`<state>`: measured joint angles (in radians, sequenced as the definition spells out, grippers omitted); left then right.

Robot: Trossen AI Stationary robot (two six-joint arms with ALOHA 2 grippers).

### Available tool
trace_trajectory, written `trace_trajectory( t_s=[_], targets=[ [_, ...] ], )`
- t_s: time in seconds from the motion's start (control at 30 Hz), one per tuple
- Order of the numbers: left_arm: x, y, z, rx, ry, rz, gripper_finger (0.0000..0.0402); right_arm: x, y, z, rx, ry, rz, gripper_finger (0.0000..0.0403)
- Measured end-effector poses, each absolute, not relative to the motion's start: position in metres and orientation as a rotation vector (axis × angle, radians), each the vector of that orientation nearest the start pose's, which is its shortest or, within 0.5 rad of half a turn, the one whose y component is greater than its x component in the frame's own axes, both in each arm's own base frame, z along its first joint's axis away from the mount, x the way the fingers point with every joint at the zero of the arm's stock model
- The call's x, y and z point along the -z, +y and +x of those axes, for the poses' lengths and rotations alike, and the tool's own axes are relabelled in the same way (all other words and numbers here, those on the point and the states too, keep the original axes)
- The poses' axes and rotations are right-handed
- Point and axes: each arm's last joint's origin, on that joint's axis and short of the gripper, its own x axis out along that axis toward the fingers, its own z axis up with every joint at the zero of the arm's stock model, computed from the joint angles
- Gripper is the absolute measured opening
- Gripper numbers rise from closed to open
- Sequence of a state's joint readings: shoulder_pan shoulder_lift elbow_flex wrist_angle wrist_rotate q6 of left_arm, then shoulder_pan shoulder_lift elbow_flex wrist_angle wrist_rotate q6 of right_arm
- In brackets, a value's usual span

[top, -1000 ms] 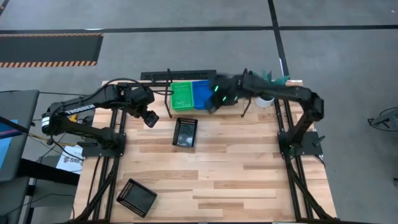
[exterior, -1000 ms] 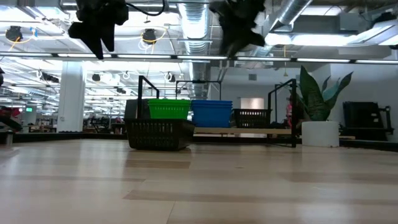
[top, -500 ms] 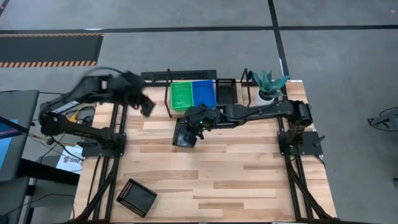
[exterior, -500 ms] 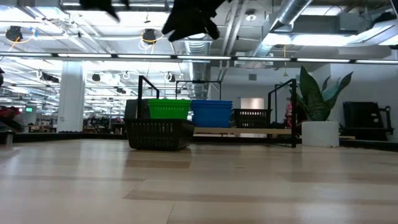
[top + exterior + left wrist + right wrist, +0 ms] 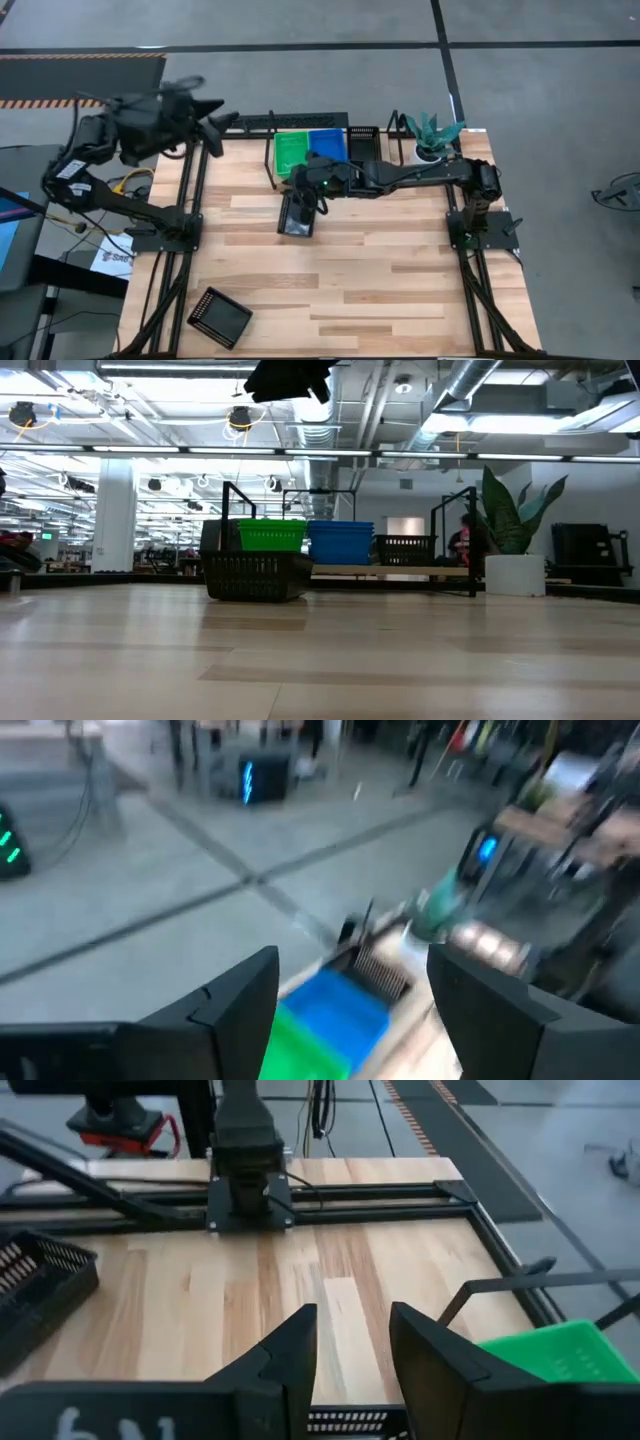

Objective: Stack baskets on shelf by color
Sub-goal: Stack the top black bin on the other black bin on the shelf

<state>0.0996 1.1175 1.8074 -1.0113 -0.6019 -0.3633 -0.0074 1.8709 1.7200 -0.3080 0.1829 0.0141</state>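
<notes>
The right gripper (image 5: 303, 197), fingers narrowly apart, has moved from the shelf (image 5: 255, 123) to above the black basket (image 5: 297, 214); the left gripper (image 5: 222, 122), wide open, has retreated.

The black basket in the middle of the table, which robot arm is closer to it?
The right. Its gripper hangs high over the black basket, fingers open. The left gripper is far off, raised past the table's back left corner.

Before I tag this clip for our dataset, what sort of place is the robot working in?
Probably an industrial lab or open workshop: exposed ceiling ducts and strip lights overhead, a grey concrete floor with hazard-striped matting, and a wooden table on a black frame.
</notes>
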Motion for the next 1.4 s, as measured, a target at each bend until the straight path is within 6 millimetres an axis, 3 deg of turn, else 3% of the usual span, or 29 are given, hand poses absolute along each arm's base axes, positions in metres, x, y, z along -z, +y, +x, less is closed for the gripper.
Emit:
trace_trajectory(
  t_s=[0.2,0.33,0.5,0.6,0.7,0.8,0.97,1.07,1.2,1.4],
  targets=[
    [-0.482,0.029,0.144,-0.798,0.427,-0.396,0.0244,-0.336,-0.009,0.435,0.184,0.463,-0.059,0.0161],
    [-0.463,0.027,0.145,-0.815,0.596,-0.431,0.0244,-0.355,-0.012,0.435,0.189,0.426,-0.062,0.0169],
    [-0.431,0.024,0.149,-0.866,0.725,-0.382,0.0244,-0.376,-0.007,0.434,0.179,0.366,-0.06,0.017],
    [-0.416,0.028,0.155,-0.931,0.701,-0.297,0.0244,-0.383,0.005,0.433,0.153,0.342,-0.062,0.0168],
    [-0.428,0.036,0.163,-0.896,0.566,-0.191,0.0244,-0.379,0.019,0.432,0.123,0.38,-0.073,0.0166],
    [-0.468,0.036,0.163,-0.778,0.359,-0.127,0.0244,-0.373,0.031,0.429,0.15,0.435,-0.058,0.0167],
    [-0.539,0.028,0.139,-0.576,0.012,-0.019,0.0244,-0.366,0.041,0.424,0.167,0.512,0.029,0.0169],
    [-0.563,0.019,0.123,-0.39,-0.104,0.023,0.0244,-0.361,0.043,0.421,0.171,0.569,0.037,0.0171],
    [-0.562,0.011,0.114,-0.206,-0.058,0.03,0.0244,-0.347,0.05,0.424,0.157,0.641,0.02,0.0173],
    [-0.511,0.004,0.131,-0.151,0.252,-0.007,0.0244,-0.31,0.063,0.438,0.1,0.769,-0.015,0.0174]
  ],
)
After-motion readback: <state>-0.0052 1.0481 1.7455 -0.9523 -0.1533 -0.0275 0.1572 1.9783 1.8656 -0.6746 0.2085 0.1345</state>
